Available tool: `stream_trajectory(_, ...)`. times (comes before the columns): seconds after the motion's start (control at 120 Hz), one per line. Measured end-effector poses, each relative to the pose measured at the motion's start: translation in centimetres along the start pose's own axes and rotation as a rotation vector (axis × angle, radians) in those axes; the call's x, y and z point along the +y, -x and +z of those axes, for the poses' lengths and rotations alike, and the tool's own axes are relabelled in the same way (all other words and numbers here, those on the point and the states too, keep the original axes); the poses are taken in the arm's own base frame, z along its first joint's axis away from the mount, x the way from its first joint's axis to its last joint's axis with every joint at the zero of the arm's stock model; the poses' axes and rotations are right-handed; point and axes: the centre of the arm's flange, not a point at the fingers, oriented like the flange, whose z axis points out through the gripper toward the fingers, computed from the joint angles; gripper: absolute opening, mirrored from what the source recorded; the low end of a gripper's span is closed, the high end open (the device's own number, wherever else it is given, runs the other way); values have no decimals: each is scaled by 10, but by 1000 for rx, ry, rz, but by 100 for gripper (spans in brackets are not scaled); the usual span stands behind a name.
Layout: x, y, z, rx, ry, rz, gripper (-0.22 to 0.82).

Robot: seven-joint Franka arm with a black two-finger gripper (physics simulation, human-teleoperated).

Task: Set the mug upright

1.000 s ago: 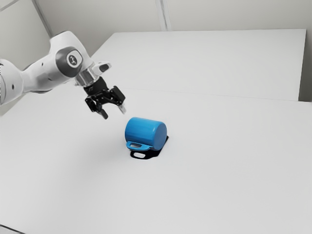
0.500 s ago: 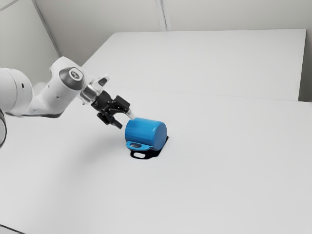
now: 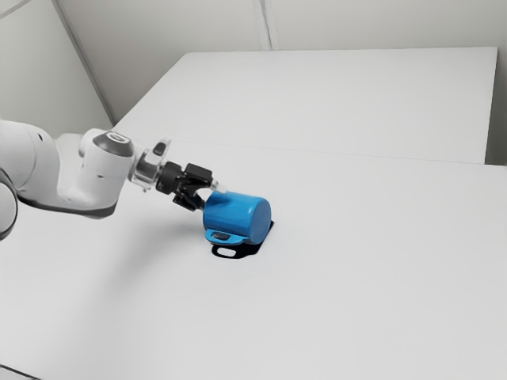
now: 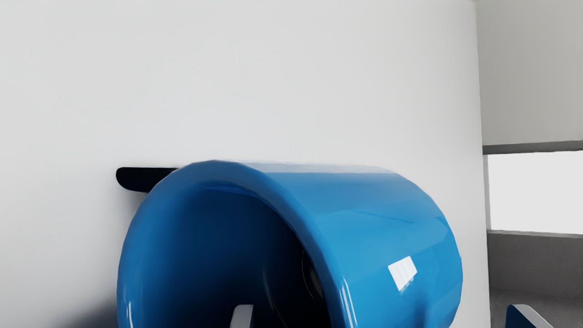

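Exterior view: blue mug point(image 3: 236, 214) lies on its side on white table point(image 3: 356, 285), handle point(image 3: 238, 241) low, base toward the exterior view's right, mouth facing gripper point(image 3: 211, 198). Wrist view: glossy wall, dark interior; one fingertip point(image 4: 242, 316) shows against the opening, the other beyond the wall. Fingers stand apart, unclenched.

In the exterior view, the mouth of the mug point(image 3: 238, 215) is turned out of sight, and the edge cuts off the arm point(image 3: 99, 174). In the wrist view, the edge crops mug and jaws point(image 3: 211, 198); darkness hides the mug's depths.
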Motion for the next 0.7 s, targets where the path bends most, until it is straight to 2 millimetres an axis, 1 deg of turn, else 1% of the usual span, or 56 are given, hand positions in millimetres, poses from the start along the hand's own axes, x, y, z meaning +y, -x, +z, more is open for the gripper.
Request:
stream_trajectory(0.1, -3, 1, -1, 20, 59, 29, 60)
stream_trajectory(0.233, -6, 3, 8, 23, 126, 68, 59)
stream_trajectory(0.3, -5, 4, 13, 24, 151, 90, 56)
stream_trajectory(0.367, -2, 4, 17, 25, 174, 113, 47)
stream_trajectory(0.5, 5, 3, 20, 31, 203, 160, 17)
stream_trajectory(0.542, 7, 3, 21, 33, 209, 174, 10)
stream_trajectory(0.625, 9, 3, 21, 37, 215, 198, -1)
stream_trajectory(0.7, 11, 2, 20, 40, 215, 219, -8)
